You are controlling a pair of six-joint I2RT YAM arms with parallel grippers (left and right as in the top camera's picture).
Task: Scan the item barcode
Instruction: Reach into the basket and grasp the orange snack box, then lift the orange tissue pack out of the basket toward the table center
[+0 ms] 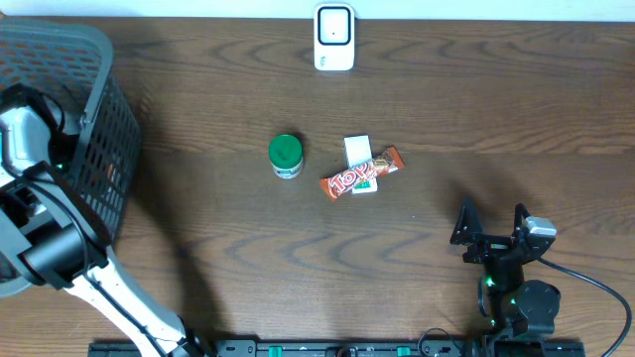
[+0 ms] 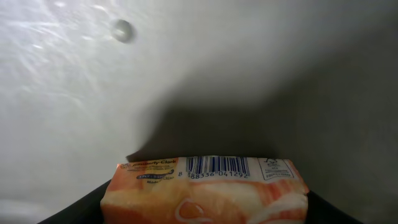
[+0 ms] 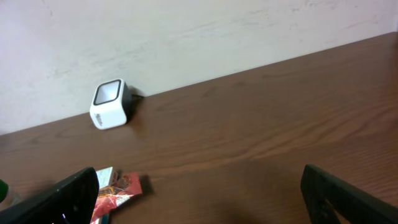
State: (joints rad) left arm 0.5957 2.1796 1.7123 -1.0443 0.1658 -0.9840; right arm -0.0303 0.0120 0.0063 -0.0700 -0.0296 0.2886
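Note:
An orange-and-white packet (image 2: 211,190) fills the gap of my left gripper (image 2: 204,214), with a black finger pressed against each side. Its barcode (image 2: 217,167) lies on the far upper face, towards a pale grey surface. From overhead, the left arm (image 1: 30,129) reaches over the grey basket (image 1: 94,59), and its jaws are hidden there. The white scanner (image 1: 334,38) stands at the table's far edge and also shows as scanner (image 3: 109,104). My right gripper (image 1: 491,238) rests near the front right. In its wrist view the right gripper (image 3: 205,199) is wide open and empty.
A green-lidded jar (image 1: 286,156), a red candy bar (image 1: 362,176) and a small white box (image 1: 359,154) lie mid-table. The candy bar (image 3: 118,190) sits just beyond my right gripper's left finger. A wall rises behind the scanner.

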